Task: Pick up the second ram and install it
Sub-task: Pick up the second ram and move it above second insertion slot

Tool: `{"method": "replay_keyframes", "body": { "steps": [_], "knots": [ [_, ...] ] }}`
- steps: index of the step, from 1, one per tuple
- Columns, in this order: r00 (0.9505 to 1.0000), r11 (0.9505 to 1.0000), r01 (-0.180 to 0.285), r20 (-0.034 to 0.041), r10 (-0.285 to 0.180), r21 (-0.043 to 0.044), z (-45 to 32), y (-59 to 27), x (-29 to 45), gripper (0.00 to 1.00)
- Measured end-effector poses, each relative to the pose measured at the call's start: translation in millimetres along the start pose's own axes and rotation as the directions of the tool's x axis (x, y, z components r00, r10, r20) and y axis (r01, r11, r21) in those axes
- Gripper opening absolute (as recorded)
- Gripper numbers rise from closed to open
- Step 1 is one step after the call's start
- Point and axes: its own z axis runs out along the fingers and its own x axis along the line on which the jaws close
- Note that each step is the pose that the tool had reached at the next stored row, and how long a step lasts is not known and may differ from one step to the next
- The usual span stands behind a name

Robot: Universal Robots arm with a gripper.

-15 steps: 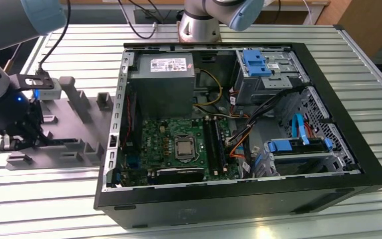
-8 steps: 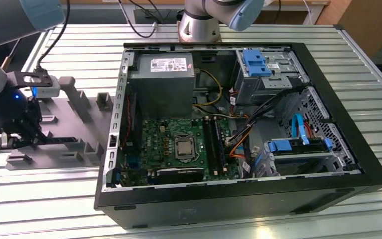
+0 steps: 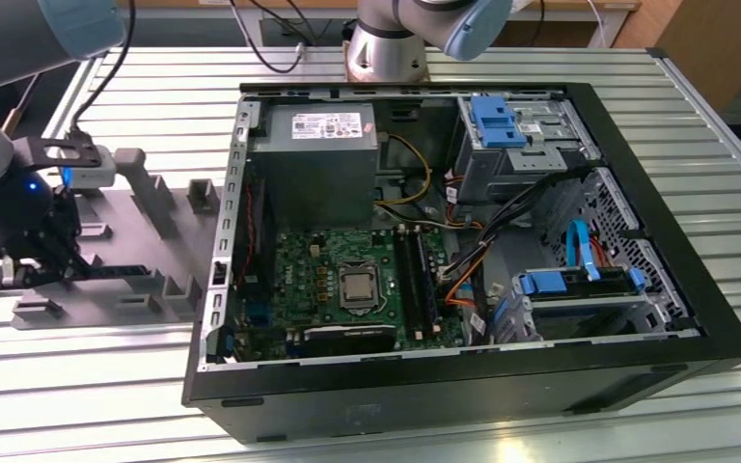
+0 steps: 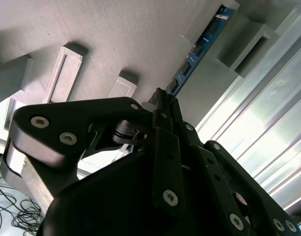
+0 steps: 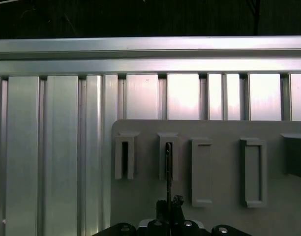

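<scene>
The jaws are drawn narrow and clamp the near end of the second ram point(image 4: 202, 44); its board looks blue with dark chips in the second wrist view and runs straight out ahead of the jaws; its far end sits between upright pegs of the grey tray point(image 3: 151, 236). In the first wrist view the stick shows edge-on as a thin dark line point(image 5: 168, 169), rising from the jaws into a slotted peg point(image 5: 168, 147); more slotted pegs stand to either side of it. In the exterior view the jaws are low over the tray on the slatted metal worktop point(image 3: 88, 386); the open computer case point(image 3: 679, 323) lies well apart from them, its black memory slots point(image 3: 412, 275) on the board inside.
</scene>
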Motion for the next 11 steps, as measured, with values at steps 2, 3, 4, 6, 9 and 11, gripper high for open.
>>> {"method": "replay_keyframes", "body": {
  "steps": [2,3,4,6,9,11],
  "knots": [
    [1.0,1.0,0.0,0.0,0.0,0.0,-1.2,0.0,0.0,0.14],
    [1.0,1.0,0.0,0.0001,0.0,0.0,-1.9,0.0,0.0,0.14],
    [1.0,1.0,0.0,0.0001,0.0,0.0001,-2.6,0.0,0.0,0.14],
    [1.0,1.0,0.0,0.0002,0.0,0.0002,-3.9,0.0,-0.1,0.14],
    [1.0,1.0,0.0,0.0,0.0,0.0001,-6.5,0.0,-0.1,0.14],
    [1.0,1.0,0.0,0.0001,0.0,0.0002,-8.2,0.0,-0.1,0.14]
  ]
}}
